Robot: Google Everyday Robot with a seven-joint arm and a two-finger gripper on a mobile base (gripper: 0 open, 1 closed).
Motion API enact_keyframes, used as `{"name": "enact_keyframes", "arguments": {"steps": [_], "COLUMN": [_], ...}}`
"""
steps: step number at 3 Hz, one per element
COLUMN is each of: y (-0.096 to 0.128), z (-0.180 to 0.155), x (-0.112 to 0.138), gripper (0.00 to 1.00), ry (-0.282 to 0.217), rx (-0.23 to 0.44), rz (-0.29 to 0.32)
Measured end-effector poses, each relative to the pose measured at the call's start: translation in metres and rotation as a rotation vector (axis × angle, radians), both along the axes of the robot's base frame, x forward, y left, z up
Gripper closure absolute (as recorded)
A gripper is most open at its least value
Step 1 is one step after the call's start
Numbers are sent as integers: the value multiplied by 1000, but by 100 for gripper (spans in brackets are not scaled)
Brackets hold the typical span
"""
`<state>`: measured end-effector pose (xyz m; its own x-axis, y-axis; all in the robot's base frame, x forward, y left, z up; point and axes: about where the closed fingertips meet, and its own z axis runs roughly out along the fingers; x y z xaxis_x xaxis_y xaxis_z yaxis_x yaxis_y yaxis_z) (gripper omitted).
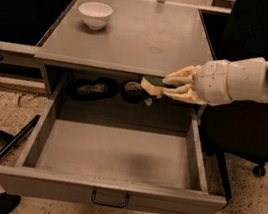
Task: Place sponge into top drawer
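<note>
My gripper (170, 85) comes in from the right on a white arm and is shut on the sponge (152, 85), dark green on top and pale yellow below. It holds the sponge in the air at the front edge of the tabletop (135, 33), above the back right part of the top drawer (116, 152). The drawer is pulled wide open, grey and shallow, with a small dark handle (109, 198) at the centre of its front panel. Its inside floor is bare at the front.
A white bowl (94, 14) stands at the back left of the tabletop. Dark objects (94, 89) lie in the back of the drawer. A black office chair (253, 123) stands on the right. A dark bar (9, 145) lies on the floor at left.
</note>
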<state>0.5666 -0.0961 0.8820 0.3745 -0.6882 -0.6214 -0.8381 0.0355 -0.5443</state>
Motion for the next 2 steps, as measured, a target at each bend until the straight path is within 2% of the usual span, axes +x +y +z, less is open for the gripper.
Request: {"name": "enact_keyframes", "arguments": {"steps": [1,2], "y": [8,35], "z": [-17,-67], "x": [0,-1], "gripper": [100,100], "ry": [18,30], "rx": [27,15], "rz": [20,99]}}
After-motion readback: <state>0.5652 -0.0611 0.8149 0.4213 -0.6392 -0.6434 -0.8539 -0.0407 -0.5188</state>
